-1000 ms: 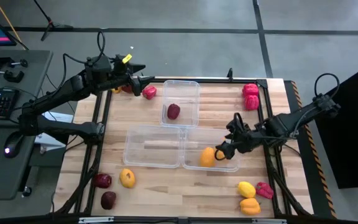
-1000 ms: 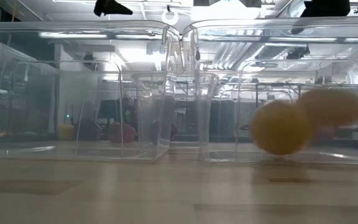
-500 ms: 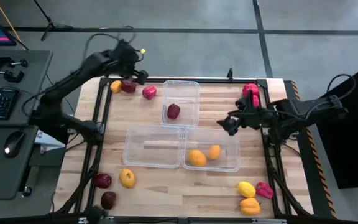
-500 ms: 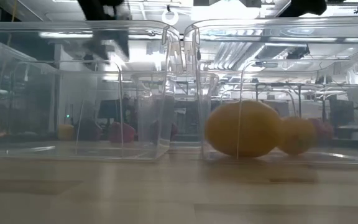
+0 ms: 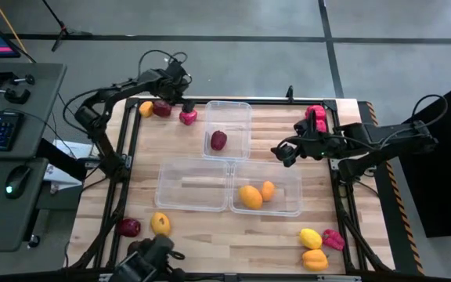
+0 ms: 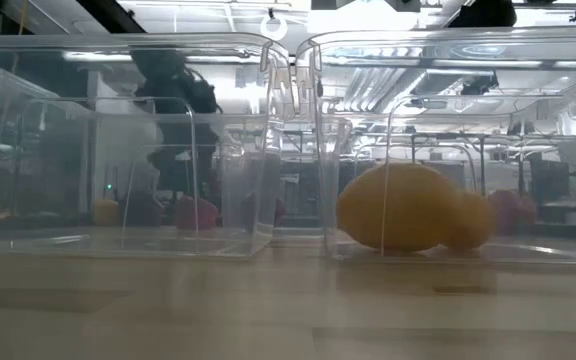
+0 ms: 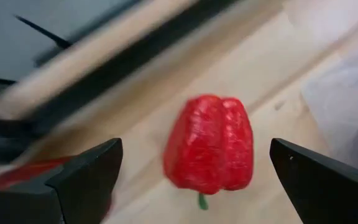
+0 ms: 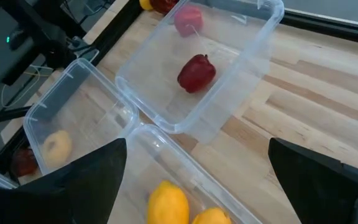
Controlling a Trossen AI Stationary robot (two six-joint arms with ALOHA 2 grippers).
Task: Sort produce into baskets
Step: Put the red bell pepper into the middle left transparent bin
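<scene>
Hovering over the surface's [image 5: 288,243] far-left corner, left claw [image 7: 191,177] spread wide around a glossy red pepper [image 7: 210,150], maroon piece [image 5: 161,109] beside. Right claw [image 5: 282,154] released, empty, above tub [image 5: 294,205] holding lemon [image 5: 250,197] and orange [image 5: 267,190].

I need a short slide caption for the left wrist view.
Open left gripper poised over a red pepper on the wooden table.

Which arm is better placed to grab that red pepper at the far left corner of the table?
Left. The left gripper hangs open right over the red pepper, which sits between its fingers in the wrist view. The right gripper is across the table, beside the basket holding yellow pieces.
</scene>
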